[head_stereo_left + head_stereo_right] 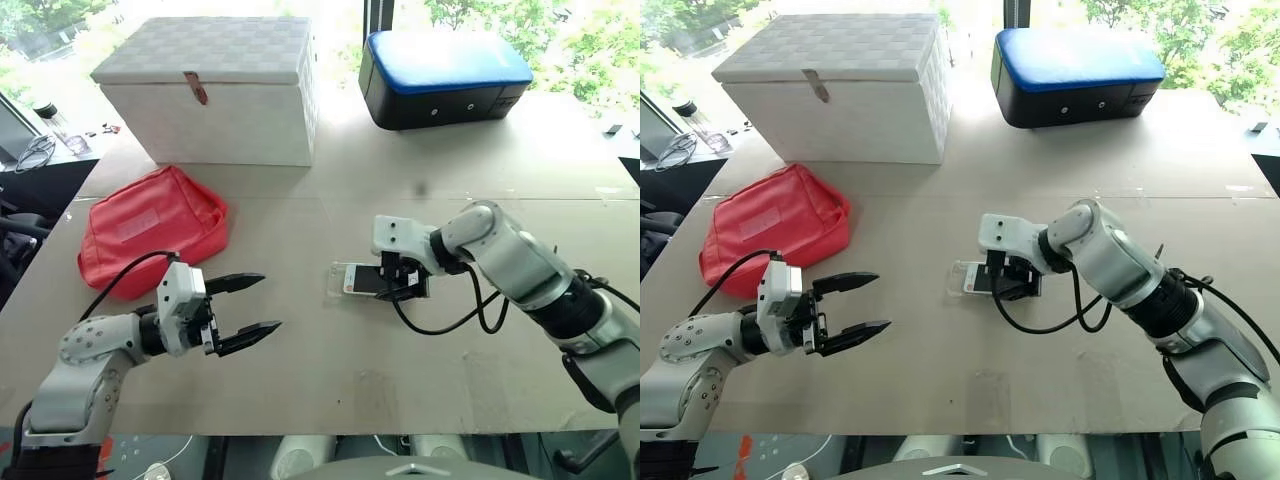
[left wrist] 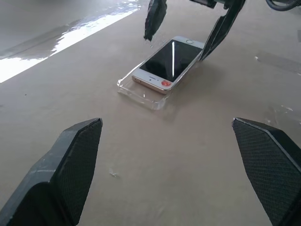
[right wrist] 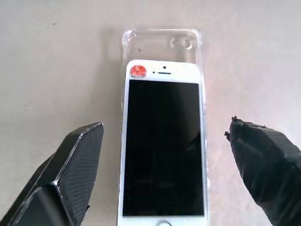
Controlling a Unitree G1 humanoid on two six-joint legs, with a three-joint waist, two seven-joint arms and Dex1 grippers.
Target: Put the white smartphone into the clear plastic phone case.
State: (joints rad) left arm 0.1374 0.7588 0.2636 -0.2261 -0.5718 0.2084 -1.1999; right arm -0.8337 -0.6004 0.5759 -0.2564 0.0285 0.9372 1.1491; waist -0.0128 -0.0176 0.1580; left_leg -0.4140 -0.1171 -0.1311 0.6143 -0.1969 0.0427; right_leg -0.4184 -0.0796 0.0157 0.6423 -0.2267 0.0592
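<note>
The white smartphone lies screen up on the clear plastic phone case in the middle of the table. It sits shifted to the right, so the case's camera-hole end sticks out past the phone's top edge, where there is a red sticker. My right gripper hovers just over the phone's home-button end, open, with one finger on each side and a gap to each edge. My left gripper is open and empty to the left of the case, pointing toward it above the table.
A red pouch lies at the left. A white lidded box stands at the back left, and a blue-topped black case at the back right. Bare tabletop lies between my left gripper and the phone.
</note>
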